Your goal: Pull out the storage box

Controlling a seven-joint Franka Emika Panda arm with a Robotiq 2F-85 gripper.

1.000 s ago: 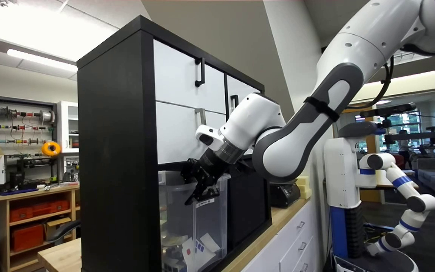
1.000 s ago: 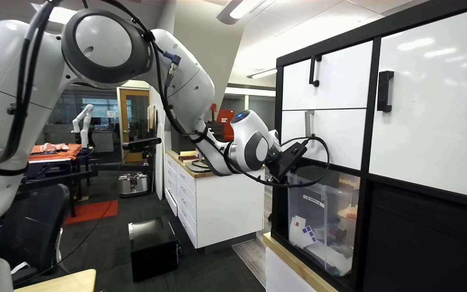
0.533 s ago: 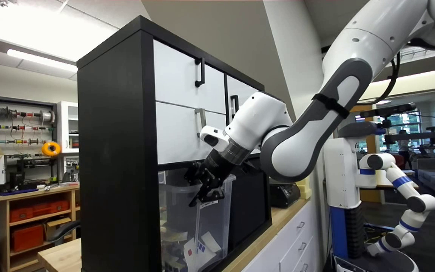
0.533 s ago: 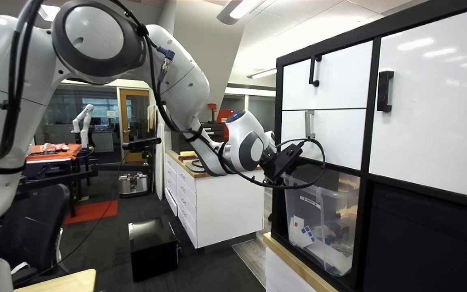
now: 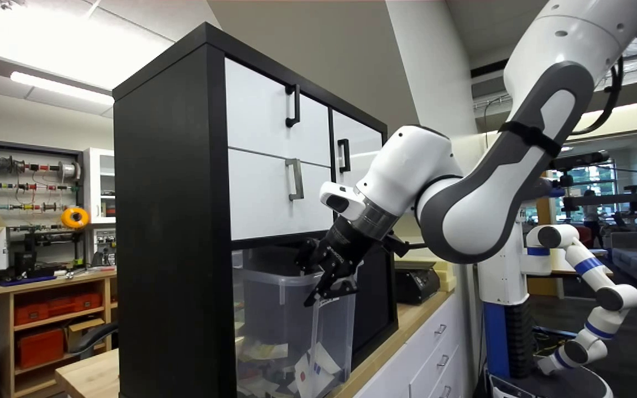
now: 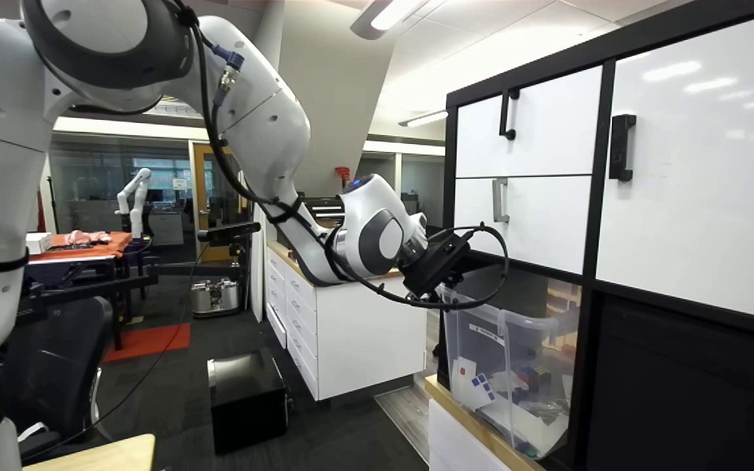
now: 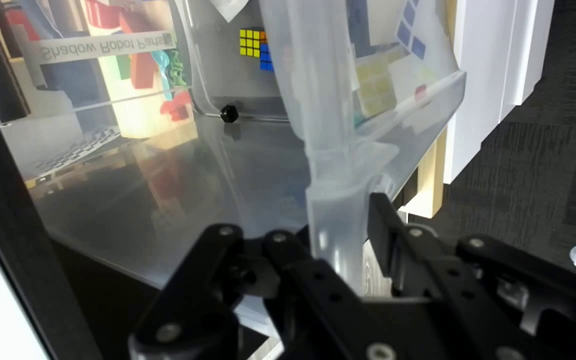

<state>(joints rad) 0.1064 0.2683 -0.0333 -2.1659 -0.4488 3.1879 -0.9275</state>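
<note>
In an exterior view, your white arm (image 5: 479,215) hangs down from the top right and bends at a big round joint. From there its wrist slants down and left to the black gripper (image 5: 308,285). In the wrist view the jaws clasp the thick rim (image 7: 338,215) of the storage box (image 5: 296,312), with fingers (image 7: 385,235) on both sides of it. The storage box sits in a low opening of the black cabinet (image 5: 163,221), and its front sticks out past the frame, over a wooden ledge (image 6: 472,424).

The walls are see-through plastic, cloudy, smooth and shiny, and the corners are round. On the front is a small white label (image 6: 485,334), too tiny to read. Inside you can see white cards (image 6: 467,391) with a red spot and blue squares, and a toy cube (image 7: 253,44) with yellow and blue sides.

A black post (image 6: 584,366) stands just right of the box in an exterior view. Above the opening is a flat white door (image 6: 540,226) with a gray handle (image 6: 500,199). Your black cable (image 6: 506,258) loops in front of its lower edge, near the gripper. Well off to the left, a shiny black block (image 6: 246,405) sits on the dark floor (image 6: 344,425).
</note>
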